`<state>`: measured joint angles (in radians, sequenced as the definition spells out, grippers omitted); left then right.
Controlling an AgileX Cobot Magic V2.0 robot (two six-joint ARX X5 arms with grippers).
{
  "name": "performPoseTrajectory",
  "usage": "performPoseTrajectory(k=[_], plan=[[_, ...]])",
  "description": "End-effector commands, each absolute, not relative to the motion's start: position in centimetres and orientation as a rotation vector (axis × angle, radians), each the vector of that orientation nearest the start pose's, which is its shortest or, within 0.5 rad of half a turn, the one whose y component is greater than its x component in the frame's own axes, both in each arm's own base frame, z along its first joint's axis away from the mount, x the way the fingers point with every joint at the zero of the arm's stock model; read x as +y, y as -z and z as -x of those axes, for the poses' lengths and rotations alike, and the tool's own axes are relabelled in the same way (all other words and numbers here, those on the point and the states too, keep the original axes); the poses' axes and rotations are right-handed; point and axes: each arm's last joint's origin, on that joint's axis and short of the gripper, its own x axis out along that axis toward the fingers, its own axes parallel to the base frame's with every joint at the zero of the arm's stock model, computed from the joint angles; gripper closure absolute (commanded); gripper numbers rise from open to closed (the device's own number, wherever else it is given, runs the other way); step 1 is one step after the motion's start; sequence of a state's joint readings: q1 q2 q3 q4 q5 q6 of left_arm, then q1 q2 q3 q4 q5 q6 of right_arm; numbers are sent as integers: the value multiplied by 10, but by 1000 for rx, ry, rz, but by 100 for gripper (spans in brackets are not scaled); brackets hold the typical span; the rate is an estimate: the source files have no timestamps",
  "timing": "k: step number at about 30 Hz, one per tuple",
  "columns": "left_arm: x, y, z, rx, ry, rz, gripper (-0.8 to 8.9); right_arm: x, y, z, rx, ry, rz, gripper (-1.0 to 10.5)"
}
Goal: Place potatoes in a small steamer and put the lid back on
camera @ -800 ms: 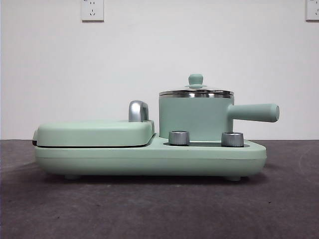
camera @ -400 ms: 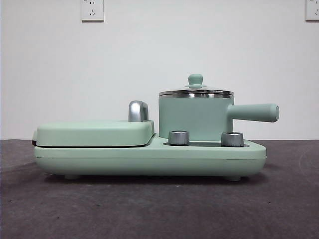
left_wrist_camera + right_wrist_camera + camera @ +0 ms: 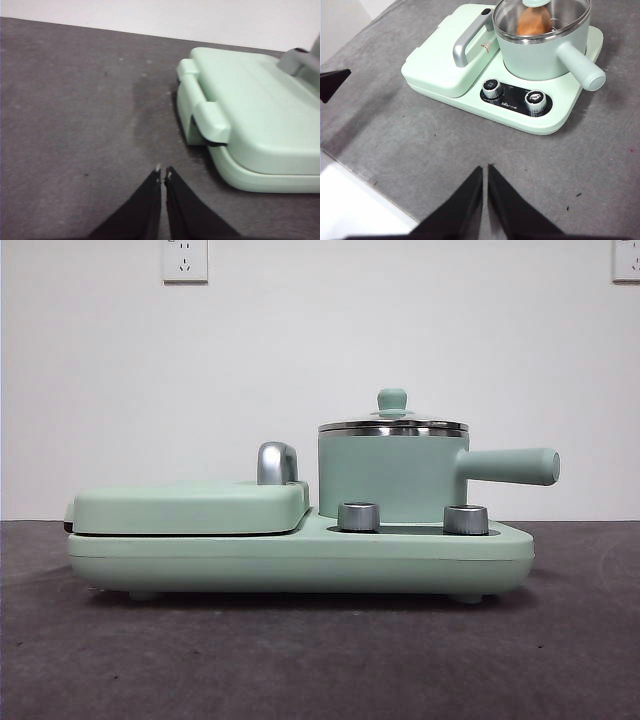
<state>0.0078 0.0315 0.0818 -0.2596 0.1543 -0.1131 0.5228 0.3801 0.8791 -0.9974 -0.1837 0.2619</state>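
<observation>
Mint-green small steamer (image 3: 535, 52) holds the potato (image 3: 533, 22) under its glass lid (image 3: 393, 422). Left claw (image 3: 162, 173) and right claw (image 3: 485, 170), both pinched closed and empty, should simply stay clear.

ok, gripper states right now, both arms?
Left gripper: shut, holding nothing, above the table.
Right gripper: shut, holding nothing, away from the pot.

**Mint green pretty much everywhere**

The mint-green cylindrical pot (image 3: 393, 480) has a shiny steel rim, and its round glass lid (image 3: 542, 17) carries a matching mint knob. Through the glass the orange-brown matte potato (image 3: 533, 22) shows. The flat mint-green griddle cover (image 3: 190, 507) has a chrome handle (image 3: 470, 37). Silver dials (image 3: 535, 100) sit on a black panel. The tabletop (image 3: 300, 660) is dark grey and speckled.
</observation>
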Motion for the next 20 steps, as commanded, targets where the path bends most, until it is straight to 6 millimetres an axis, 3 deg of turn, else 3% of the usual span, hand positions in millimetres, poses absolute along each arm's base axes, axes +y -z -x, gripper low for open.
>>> performPoseTrajectory(k=[1, 20], plan=[[-1, -158, -92, 196, 97, 106, 794, 28, -328, -37, 571, -631, -153, 934], [2, -150, -96, 177, 10, 97, 794, 28, -329, -37, 561, -633, -155, 934]])
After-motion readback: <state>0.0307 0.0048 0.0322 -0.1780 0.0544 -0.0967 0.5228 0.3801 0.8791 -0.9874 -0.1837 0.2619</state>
